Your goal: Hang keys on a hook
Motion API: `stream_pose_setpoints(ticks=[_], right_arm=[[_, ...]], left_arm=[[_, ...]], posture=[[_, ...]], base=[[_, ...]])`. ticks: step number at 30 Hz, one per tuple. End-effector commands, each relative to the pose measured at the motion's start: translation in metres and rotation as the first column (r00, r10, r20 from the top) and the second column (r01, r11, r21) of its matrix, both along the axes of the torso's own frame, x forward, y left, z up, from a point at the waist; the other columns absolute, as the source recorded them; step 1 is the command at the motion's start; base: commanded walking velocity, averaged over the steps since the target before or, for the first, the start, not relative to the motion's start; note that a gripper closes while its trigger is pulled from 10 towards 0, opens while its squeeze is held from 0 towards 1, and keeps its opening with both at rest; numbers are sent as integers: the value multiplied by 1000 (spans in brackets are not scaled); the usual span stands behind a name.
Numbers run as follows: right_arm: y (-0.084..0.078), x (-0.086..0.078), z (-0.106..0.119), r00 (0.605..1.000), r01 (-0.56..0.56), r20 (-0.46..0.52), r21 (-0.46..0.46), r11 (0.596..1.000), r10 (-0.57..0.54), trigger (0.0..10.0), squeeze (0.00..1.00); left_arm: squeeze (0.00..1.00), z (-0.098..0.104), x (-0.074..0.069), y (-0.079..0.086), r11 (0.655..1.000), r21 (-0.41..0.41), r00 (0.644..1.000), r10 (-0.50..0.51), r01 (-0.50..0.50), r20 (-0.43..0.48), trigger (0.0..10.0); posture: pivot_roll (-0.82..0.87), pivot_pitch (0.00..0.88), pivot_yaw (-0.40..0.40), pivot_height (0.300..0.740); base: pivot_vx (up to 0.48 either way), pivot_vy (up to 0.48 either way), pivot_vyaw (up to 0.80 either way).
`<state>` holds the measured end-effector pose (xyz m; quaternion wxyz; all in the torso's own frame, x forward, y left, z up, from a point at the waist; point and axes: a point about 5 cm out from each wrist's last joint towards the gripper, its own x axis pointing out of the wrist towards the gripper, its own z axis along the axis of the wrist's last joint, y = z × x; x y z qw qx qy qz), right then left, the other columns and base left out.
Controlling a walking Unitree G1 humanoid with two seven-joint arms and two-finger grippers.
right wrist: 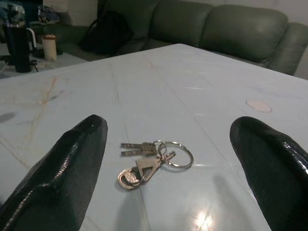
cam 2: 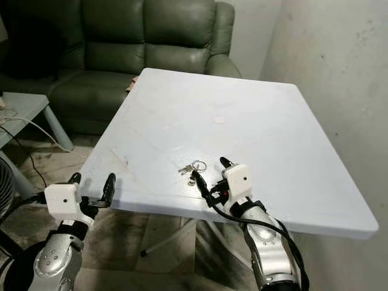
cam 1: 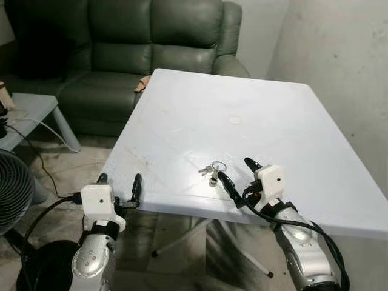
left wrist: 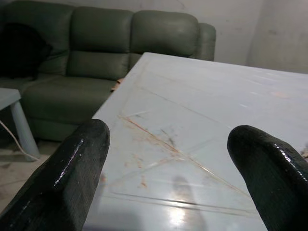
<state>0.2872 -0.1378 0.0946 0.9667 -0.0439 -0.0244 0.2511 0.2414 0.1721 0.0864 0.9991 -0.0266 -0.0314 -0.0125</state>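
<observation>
Two black fingers of the right gripper point(cam 1: 237, 171) are spreading wide, and the keys point(right wrist: 154, 161) are lying on the white table point(cam 1: 291, 127) just ahead, between them. Lowering squarely over the ring should give a firm pinch.

left gripper point(cam 1: 120, 183): fingers spread, arm low | right gripper point(cam 1: 237, 168): fingers spread, arm reaching forward

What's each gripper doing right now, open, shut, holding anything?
Left gripper: jaws open, holding nothing, at the near left edge of the table.
Right gripper: jaws open, holding nothing, just short of the keys lying on the table.
</observation>
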Motion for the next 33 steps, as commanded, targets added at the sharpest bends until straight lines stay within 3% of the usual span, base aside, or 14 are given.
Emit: stream_pose_setpoints(ticks=[1, 9, 18, 23, 33], right_arm=[[0, 7, 6, 1000, -7, 5, -18, 1000, 7, 10000, 0], [-1, 13, 7, 1000, 11, -5, -45, 999, -11, 10000, 0], [7, 18, 3, 998, 47, -40, -99, 994, -51, 10000, 0], [15, 24, 2, 994, 50, -88, -128, 990, -62, 10000, 0], [39, 24, -5, 985, 34, -163, -136, 990, -57, 10000, 0]], left_arm=[[0, 3, -1, 1, 1000, 4, 1000, -1, 1, 16, 10000], [0, 2, -2, 0, 1000, 3, 1000, 3, -3, 19, 10000], [0, 0, -7, -17, 989, 71, 992, -127, 126, 13, 10000], [0, -2, -13, -32, 973, 107, 979, -204, 202, 8, 10000], [0, -2, -17, -41, 972, 104, 977, -215, 213, 10, 10000]], posture=[[-39, 0, -41, 740], [-36, 0, -44, 740], [-40, 0, -41, 740], [-35, 0, -50, 740], [-27, 0, -67, 740]], base=[[0, 0, 0], [0, 0, 0], [0, 0, 0], [0, 0, 0], [0, 0, 0]])
